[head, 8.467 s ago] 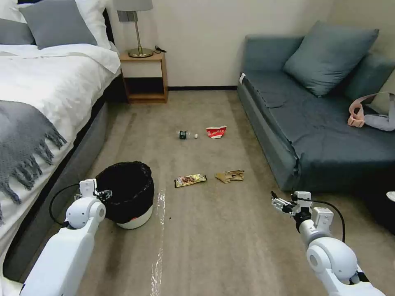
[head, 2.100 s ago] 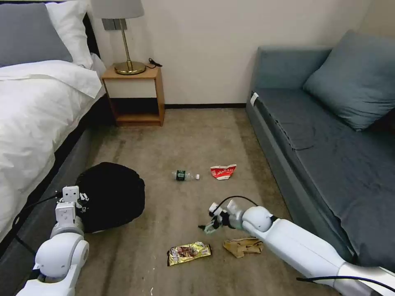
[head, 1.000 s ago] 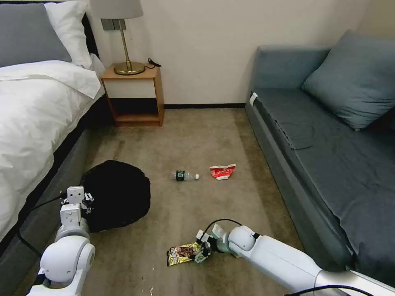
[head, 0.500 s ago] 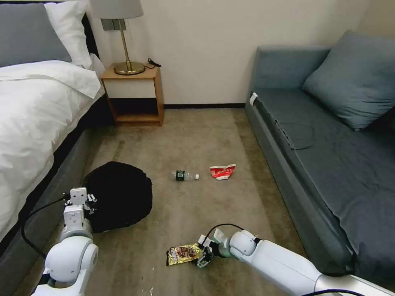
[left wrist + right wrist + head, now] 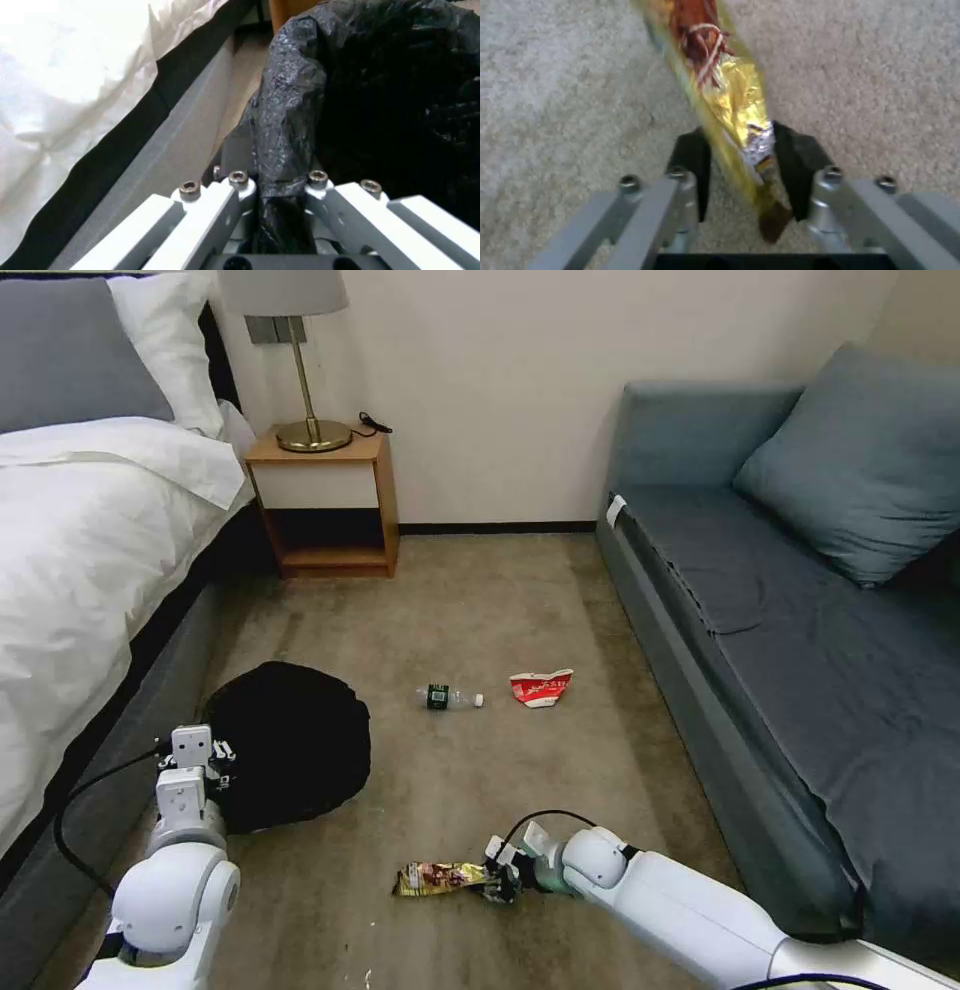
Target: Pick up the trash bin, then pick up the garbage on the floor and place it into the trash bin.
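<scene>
Right wrist view: right pincer (image 5: 740,165) nearly closed on 1 end of gold snack wrapper (image 5: 720,86), edge-on just above carpet (image 5: 555,93). Wrapper looks light, floppy, slick; end pinch fits. Left pincer (image 5: 272,187) clamps trash bin (image 5: 285,745) bag rim, beside bed (image 5: 90,570).

The trash bin's (image 5: 285,745) white body is hidden under its black bag. At four o'clock, the right arm covers the carpet beside the snack wrapper (image 5: 436,877). Lamp shade (image 5: 283,288), bed (image 5: 80,550) and sofa (image 5: 800,600) run off frame.
</scene>
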### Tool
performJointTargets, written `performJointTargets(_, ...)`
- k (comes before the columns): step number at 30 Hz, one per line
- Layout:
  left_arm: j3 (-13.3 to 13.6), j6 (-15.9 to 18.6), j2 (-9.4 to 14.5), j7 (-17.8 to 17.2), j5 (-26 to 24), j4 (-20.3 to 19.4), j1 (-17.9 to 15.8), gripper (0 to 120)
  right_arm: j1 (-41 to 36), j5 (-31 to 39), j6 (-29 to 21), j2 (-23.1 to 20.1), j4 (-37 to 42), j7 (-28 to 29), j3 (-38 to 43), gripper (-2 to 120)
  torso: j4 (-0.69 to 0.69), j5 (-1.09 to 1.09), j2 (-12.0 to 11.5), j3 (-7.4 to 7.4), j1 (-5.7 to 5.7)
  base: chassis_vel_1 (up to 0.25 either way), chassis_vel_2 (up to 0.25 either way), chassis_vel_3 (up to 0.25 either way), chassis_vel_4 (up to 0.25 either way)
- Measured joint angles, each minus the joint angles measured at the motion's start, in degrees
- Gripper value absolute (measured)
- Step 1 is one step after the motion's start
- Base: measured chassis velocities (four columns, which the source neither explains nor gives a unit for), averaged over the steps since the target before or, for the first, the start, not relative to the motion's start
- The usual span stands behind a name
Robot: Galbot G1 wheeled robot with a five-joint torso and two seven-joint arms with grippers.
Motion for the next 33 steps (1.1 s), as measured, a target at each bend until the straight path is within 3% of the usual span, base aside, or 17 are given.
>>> performJointTargets(1,0.0,0.0,0.0,0.0,0.0,0.0,0.0,4,0.0,0.0,0.0,0.0,0.0,0.0,0.0,30,0.00,0.00,0.0,0.00,0.00,0.000,0.000,0.000,0.000)
performJointTargets(4,-0.2,-0.1,0.2,0.0,-0.2,0.1,0.0,4,-0.1,0.0,0.0,0.4,-0.5,-0.2,0.3,13,0.00,0.00,0.0,0.00,0.00,0.000,0.000,0.000,0.000)
performJointTargets(8,-0.2,-0.2,0.2,0.0,-0.2,0.1,0.0,4,-0.2,0.0,0.0,0.4,-0.7,-0.2,0.8,0,0.00,0.00,0.0,0.00,0.00,0.000,0.000,0.000,0.000)
performJointTargets(18,-0.1,-0.2,0.2,0.1,-0.2,0.1,0.1,4,-1.0,-0.3,0.1,0.2,0.6,-0.5,4.1,0,0.00,0.00,0.0,0.00,0.00,0.000,0.000,0.000,0.000)
performJointTargets(22,-0.2,-0.3,0.4,0.1,-0.2,0.1,0.4,4,-1.4,-0.6,0.3,0.3,3.6,-0.8,9.3,0,0.00,0.00,0.0,0.00,0.00,0.000,0.000,0.000,0.000)
performJointTargets(33,0.6,0.2,0.6,0.8,0.2,-3.7,1.2,4,1.4,1.3,-1.4,1.0,21.6,-7.1,23.6,0,0.00,0.01,0.0,0.00,0.00,0.000,0.000,0.000,0.000)
